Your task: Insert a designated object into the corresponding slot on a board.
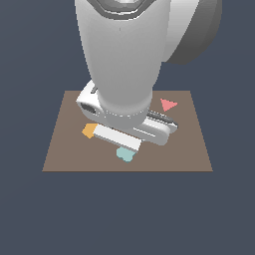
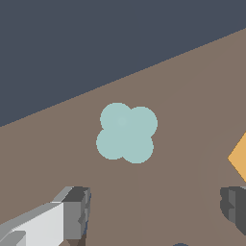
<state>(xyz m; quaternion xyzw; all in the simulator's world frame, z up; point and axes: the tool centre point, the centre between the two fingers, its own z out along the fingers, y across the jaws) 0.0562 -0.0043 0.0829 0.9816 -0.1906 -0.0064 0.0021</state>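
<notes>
The light-teal clover piece (image 2: pixel 126 132) lies flat on the brown board (image 2: pixel 192 96). In the exterior view it (image 1: pixel 125 154) peeks out near the board's (image 1: pixel 60 154) front edge, just below my hand. My gripper (image 2: pixel 156 209) is open and empty above the board. One finger (image 2: pixel 77 211) and the other (image 2: pixel 234 204) stand wide apart, and the teal piece lies just beyond the gap between them, untouched. The dark navy slot is hidden behind the arm in the exterior view. It does not show clearly in the wrist view.
An orange piece (image 1: pixel 89 130) lies on the board towards the exterior view's left and also shows in the wrist view (image 2: pixel 239 157). A red piece (image 1: pixel 168 104) lies at the back right. The arm's big white body (image 1: pixel 124 55) hides the board's middle.
</notes>
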